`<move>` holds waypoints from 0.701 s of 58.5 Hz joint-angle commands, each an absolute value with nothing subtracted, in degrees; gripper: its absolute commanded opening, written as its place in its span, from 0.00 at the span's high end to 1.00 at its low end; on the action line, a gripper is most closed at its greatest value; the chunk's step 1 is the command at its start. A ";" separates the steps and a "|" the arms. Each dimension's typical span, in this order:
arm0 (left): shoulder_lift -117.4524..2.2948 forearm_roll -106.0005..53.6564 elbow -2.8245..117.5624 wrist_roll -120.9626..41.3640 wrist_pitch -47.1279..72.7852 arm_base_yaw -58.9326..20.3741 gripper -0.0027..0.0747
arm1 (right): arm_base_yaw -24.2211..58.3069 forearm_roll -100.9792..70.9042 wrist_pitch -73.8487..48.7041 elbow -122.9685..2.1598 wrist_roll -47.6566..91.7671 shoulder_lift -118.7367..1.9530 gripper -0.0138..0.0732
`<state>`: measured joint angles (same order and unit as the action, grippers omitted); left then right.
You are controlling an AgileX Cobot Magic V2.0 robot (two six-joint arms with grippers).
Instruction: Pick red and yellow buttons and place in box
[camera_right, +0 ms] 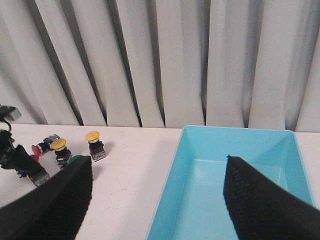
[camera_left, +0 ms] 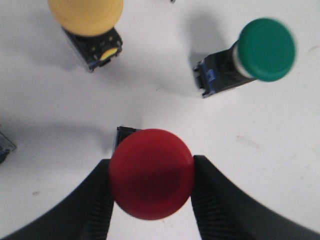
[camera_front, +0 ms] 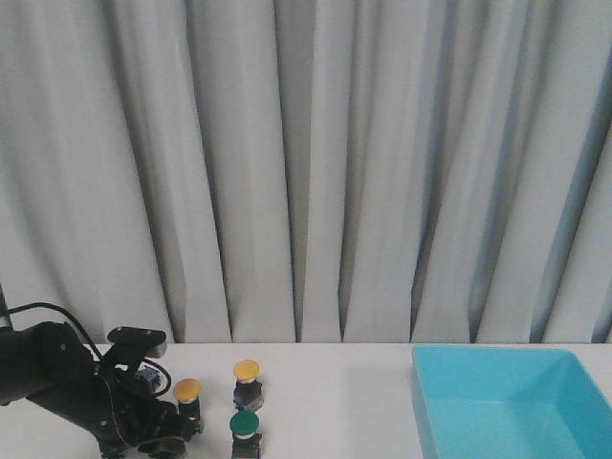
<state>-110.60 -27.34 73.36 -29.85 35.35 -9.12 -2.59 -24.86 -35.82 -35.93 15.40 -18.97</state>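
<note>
Box (camera_front: pixel 507 402) sits on the worktop (camera_front: pixel 335 392) at the right, well apart from the buttons (camera_front: pixel 246 372) clustered left. One button (camera_left: pixel 151 172) sits between the left gripper's (camera_left: pixel 152 192) fingers.

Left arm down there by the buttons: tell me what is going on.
The left gripper has its jaws on either side of a red button on the white table, gripping its cap. Near it stand two yellow buttons and a green button, all untouched. The right gripper hangs open above the near edge of the blue box, holding nothing. The box shows nothing inside so far.
</note>
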 commanded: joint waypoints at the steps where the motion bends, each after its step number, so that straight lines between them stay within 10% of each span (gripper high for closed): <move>1: -104.06 -28.91 75.18 -29.73 35.04 -9.42 0.97 | -2.79 -26.81 -31.08 -37.45 18.04 -21.64 0.24; 41: -84.14 -51.15 92.25 -31.33 58.22 -9.42 0.97 | -2.74 -70.13 -44.64 -59.35 75.65 -53.45 0.24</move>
